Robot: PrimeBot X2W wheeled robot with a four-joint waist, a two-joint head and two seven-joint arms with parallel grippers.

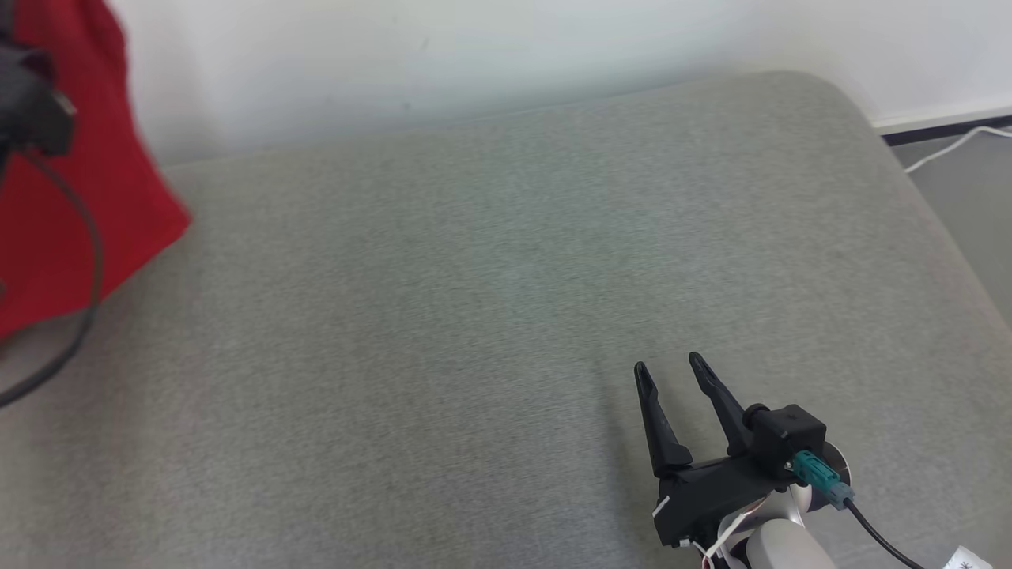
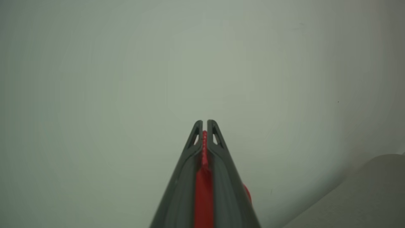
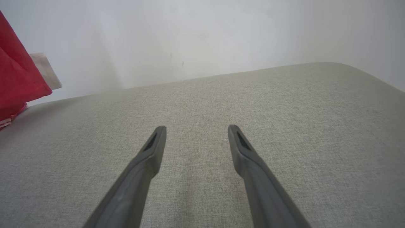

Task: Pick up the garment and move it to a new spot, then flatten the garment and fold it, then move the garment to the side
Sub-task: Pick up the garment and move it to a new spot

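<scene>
Left claw pinches the red cloth garment tight; right claw gapes empty over the grey upholstered cushion.

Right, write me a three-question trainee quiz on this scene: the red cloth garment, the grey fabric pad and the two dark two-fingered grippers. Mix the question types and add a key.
1. True or false: the dark two-fingered right gripper stands open and holds nothing.
2. What is pinched in the dark two-fingered left gripper? A) a white cable B) the red cloth garment C) nothing
3. Fill in: in the head view, the garment shows at the picture's ____ edge, while the grey fabric pad spreads across the middle.
Key: 1 true; 2 B; 3 left.
</scene>
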